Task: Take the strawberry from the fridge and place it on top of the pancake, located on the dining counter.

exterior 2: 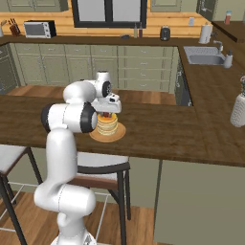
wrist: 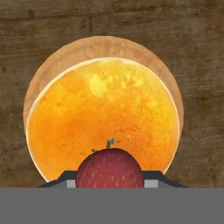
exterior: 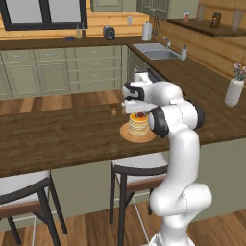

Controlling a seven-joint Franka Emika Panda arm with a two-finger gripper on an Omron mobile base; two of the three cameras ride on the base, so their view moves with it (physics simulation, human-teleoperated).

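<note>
Gripper: clenched on the strawberry, pointing straight down over the pancake stack; in the hand view its two dark finger tips flank the berry at the bottom edge.
Strawberry: a dark red berry with pale seeds and a small green stem, pinched between the finger tips; in the left base view it shows as a red speck just above the top pancake, under the hand. Whether it touches the pancake cannot be told.
Pancake: a short golden-orange stack, round, seen from directly above in the hand view; in the left base view the stack stands upright in the middle of its plate, and in the right base view it sits just below the hand.
Plate: round, tan and wood-grained, its rim showing around the upper and side edges of the pancakes; it rests flat on the counter.
Dining counter: a long dark brown wooden top that bears the plate; it runs across both base views and turns along the right side.
Stools: dark-framed with pale seats, tucked under the near edge of the counter, one just below the plate and another further left.
Small brown object: stands on the counter just beside the plate, on its far left side; too small to name.
Vase: white, with flowers, on the right stretch of the counter, well apart from the plate.
Sink: set in the right stretch of the counter, near its far end, with a tap behind it.
</note>
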